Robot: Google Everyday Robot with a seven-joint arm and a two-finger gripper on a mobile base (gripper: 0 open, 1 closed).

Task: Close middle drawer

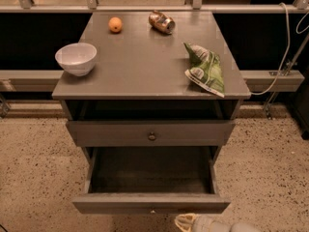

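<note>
The middle drawer (151,203) is pulled far out of the grey cabinet, and its deep box is open and empty. Its plain flat front faces me low in the camera view, with the small knob just showing at the front's lower edge. The top drawer front (150,132), with a round knob, sits closed above it. The lowest drawer is hidden beneath the open one. My gripper (189,222) pokes in at the bottom edge, just below and in front of the open drawer's front, right of its centre.
On the cabinet top (140,66) stand a white bowl (76,58) at the left, an orange (115,24) and a tipped can (161,21) at the back, and a green chip bag (206,70) at the right. Speckled floor (34,168) lies on both sides.
</note>
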